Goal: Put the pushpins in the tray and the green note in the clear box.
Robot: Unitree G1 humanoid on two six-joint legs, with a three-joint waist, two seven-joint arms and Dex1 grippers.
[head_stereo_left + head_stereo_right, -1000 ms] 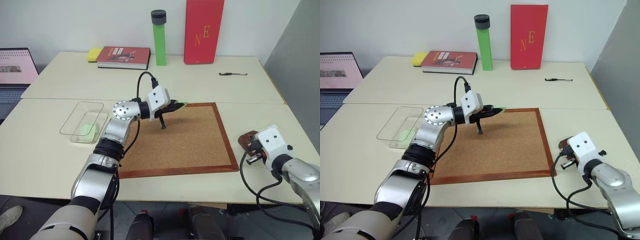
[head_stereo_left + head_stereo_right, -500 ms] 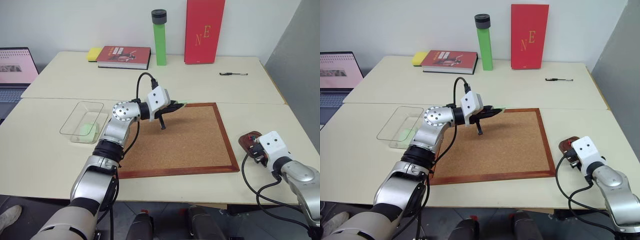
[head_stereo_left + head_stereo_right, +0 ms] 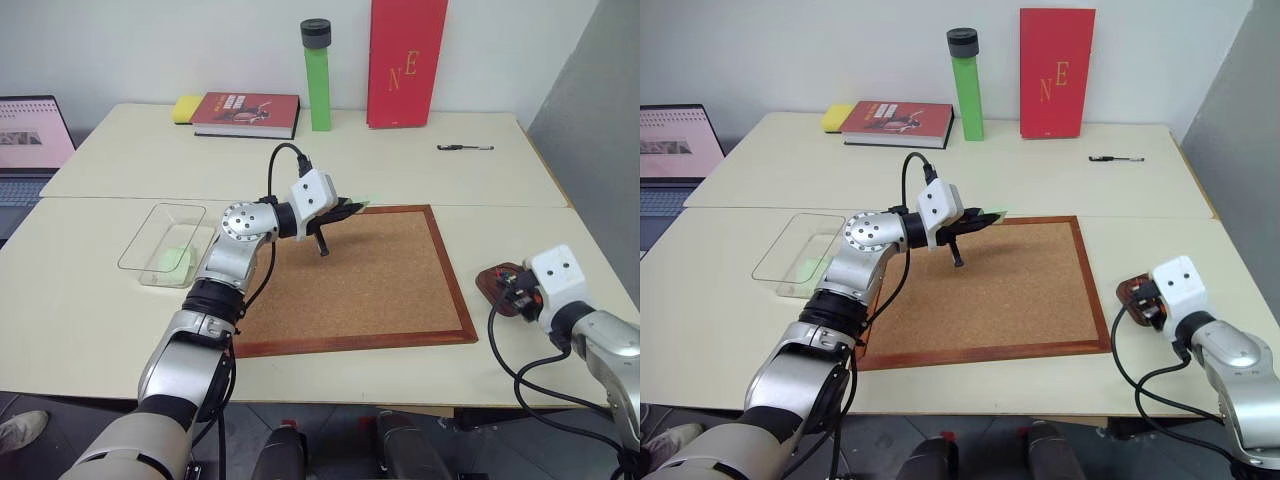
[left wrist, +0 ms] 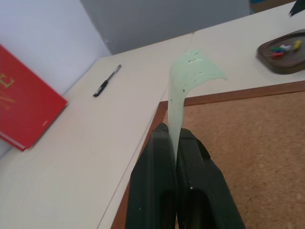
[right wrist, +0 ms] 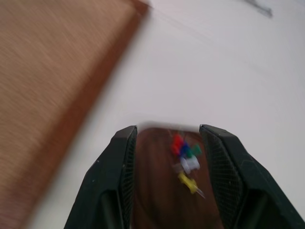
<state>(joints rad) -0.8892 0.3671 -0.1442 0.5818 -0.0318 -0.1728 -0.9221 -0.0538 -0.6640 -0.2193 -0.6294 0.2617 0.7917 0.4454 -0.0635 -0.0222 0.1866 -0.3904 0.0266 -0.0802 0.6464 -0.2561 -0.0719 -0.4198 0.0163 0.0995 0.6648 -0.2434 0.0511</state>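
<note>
Near the tabletop's right edge, the right gripper (image 5: 167, 179) hangs over the tray (image 3: 497, 283), fingers spread and empty; the pushpins (image 5: 186, 160) lie inside, apparently just deposited. At the corkboard's (image 3: 380, 280) far edge, the left gripper (image 4: 174, 143) pinches the green note (image 4: 188, 81) edge-on and clear of the cork, presumably for carrying to the clear box (image 3: 150, 225) near the left edge. The pale tabletop (image 3: 400, 170) extends to a white wall.

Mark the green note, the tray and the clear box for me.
green note (image 4: 190, 71), left wrist view, its curled upper part.
tray (image 4: 286, 59), left wrist view, its front rim.
clear box (image 3: 150, 232), left eye view, its bare floor.
</note>
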